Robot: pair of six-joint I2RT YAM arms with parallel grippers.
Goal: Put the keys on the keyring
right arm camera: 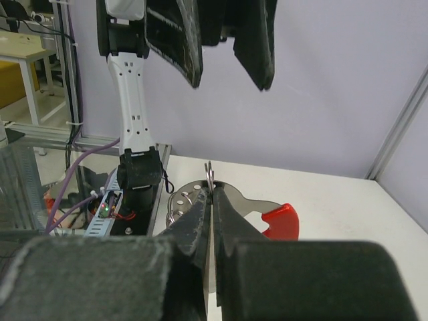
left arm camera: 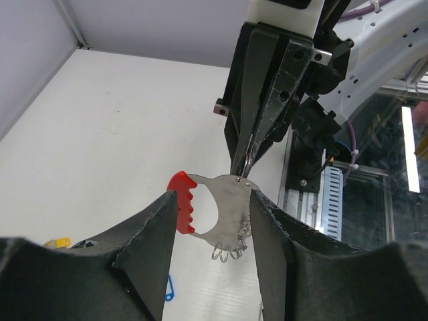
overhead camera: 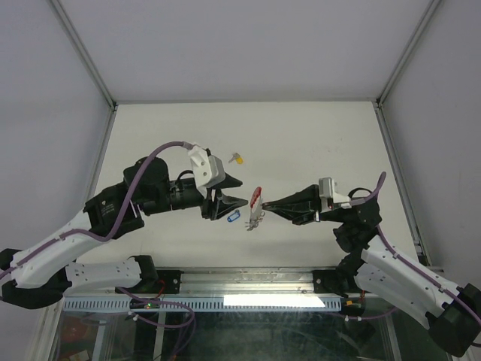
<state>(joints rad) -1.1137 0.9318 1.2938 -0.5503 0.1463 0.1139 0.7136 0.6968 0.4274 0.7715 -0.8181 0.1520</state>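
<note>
The keyring (overhead camera: 256,203), a red tab on a silvery plate with small wire rings hanging below, is held well above the table. My right gripper (overhead camera: 266,204) is shut on its metal ring, which pokes up between the pinched fingertips (right arm camera: 211,190), the red tab (right arm camera: 281,221) beyond. My left gripper (overhead camera: 243,192) stands open just left of the keyring. In the left wrist view the plate (left arm camera: 227,207) shows in the gap between its fingers (left arm camera: 144,247). A blue key (overhead camera: 232,216) tag lies on the table under the left gripper. A yellow key (overhead camera: 237,159) lies farther back.
The white table (overhead camera: 316,143) is walled at the back and on both sides. A metal rail (overhead camera: 248,282) with the arm bases and cables runs along its near edge.
</note>
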